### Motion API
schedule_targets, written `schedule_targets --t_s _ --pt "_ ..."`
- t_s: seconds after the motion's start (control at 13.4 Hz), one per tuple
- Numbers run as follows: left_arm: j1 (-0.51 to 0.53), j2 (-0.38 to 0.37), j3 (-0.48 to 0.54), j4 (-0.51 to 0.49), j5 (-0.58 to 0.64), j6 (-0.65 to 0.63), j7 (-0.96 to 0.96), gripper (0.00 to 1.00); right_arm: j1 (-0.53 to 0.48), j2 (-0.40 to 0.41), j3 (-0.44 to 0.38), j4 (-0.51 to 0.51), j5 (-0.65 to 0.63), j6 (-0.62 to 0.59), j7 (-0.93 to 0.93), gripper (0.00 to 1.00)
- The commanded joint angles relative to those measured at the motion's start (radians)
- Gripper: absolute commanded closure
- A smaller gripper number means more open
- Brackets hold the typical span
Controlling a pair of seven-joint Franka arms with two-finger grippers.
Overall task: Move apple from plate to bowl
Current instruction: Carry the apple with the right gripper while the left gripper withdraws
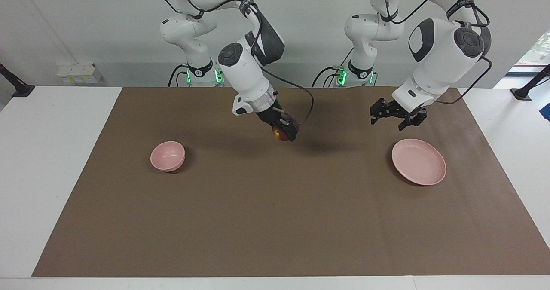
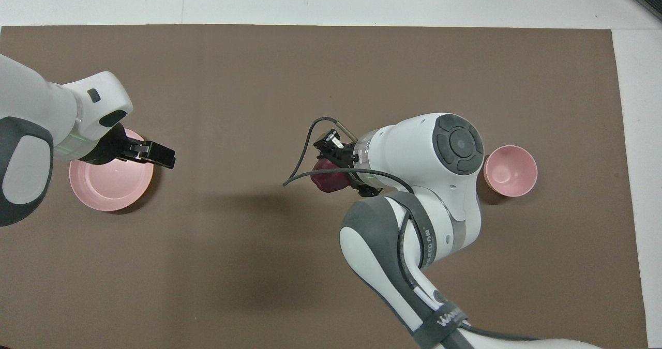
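Two pink containers stand on the brown mat, and both hold nothing. Taking the bowl as landmark: it sits toward the right arm's end of the table, and the plate lies well apart from it, toward the left arm's end. The right gripper hangs in the air over the mat between the bowl and the plate, with its fingers clamped on the apple. The left gripper waits in the air by the plate's edge that is nearer to the bowl, fingers spread apart. Some letters on the right arm's strap are not readable.
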State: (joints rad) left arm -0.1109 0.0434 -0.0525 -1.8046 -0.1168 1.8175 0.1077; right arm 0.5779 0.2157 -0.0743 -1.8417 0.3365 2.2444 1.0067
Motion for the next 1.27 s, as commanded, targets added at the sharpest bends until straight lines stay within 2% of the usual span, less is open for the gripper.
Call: schedule_targets --t_s 0.0,0.15,0.3,0.45,0.6,0.75,0.9,1.2 --pt "0.004 0.006 -0.001 0.042 0.104 0.026 -0.01 0.0 -0.027 -0.036 0.004 -0.007 -0.175 -0.09 -0.101 1.0" --pt "0.007 -0.002 0.002 0.118 0.14 -0.015 -0.01 0.0 -0.068 -0.073 0.005 -0.005 -0.275 -0.184 -0.208 1.0" --pt "0.045 -0.004 0.002 0.229 0.138 -0.099 -0.003 0.0 -0.128 -0.101 0.005 -0.01 -0.31 -0.262 -0.334 1.0" --pt "0.065 -0.004 0.002 0.329 0.14 -0.216 -0.003 0.0 -0.2 -0.114 0.007 -0.046 -0.312 -0.27 -0.43 1.0" --pt "0.089 0.001 0.01 0.387 0.137 -0.268 -0.002 0.0 -0.286 -0.121 0.008 -0.079 -0.312 -0.259 -0.578 1.0" --pt "0.112 -0.007 0.006 0.392 0.129 -0.294 -0.003 0.0 -0.364 -0.11 0.007 -0.085 -0.31 -0.247 -0.693 1.0" --pt "0.117 -0.031 0.005 0.369 0.129 -0.313 -0.006 0.0 -0.432 -0.061 0.007 -0.088 -0.31 -0.176 -0.773 1.0" --pt "0.144 -0.037 0.008 0.354 0.129 -0.314 -0.011 0.0 -0.495 -0.033 0.007 -0.09 -0.312 -0.152 -0.891 1.0"
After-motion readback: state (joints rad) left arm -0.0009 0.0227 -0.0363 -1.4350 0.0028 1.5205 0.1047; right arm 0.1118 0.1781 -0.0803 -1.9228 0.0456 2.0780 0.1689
